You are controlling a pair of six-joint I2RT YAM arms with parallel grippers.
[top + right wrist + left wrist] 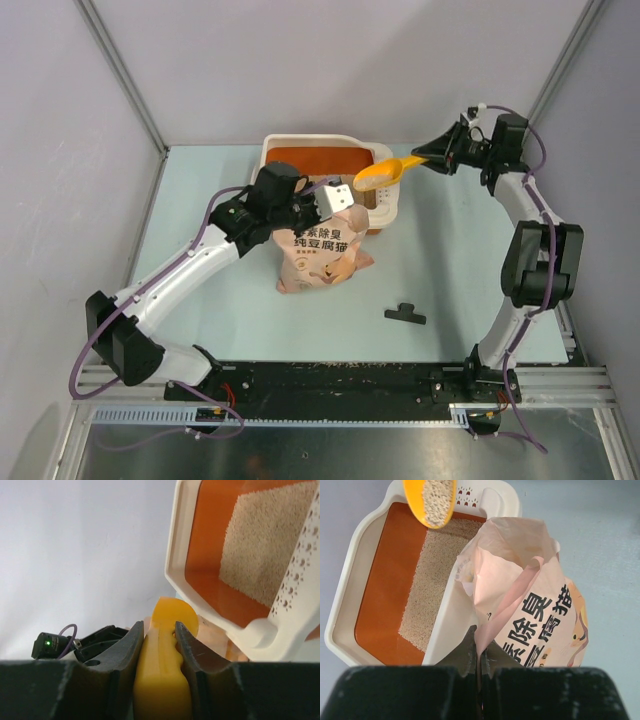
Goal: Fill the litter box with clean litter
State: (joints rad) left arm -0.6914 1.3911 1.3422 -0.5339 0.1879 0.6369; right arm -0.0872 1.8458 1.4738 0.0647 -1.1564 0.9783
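My left gripper (478, 650) pinched shut on pink bag (540, 615) rim, right gripper (159, 627) clamped on orange scoop (385, 173) handle, scoop's clean litter (436, 500) over litter box (345, 610)

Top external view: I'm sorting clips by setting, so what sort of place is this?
Probably a robotics lab test cell, not a home: pale grey partition walls with metal corner posts, a pale green tabletop, and two white-and-black robot arms bolted to a black base plate at its near edge.
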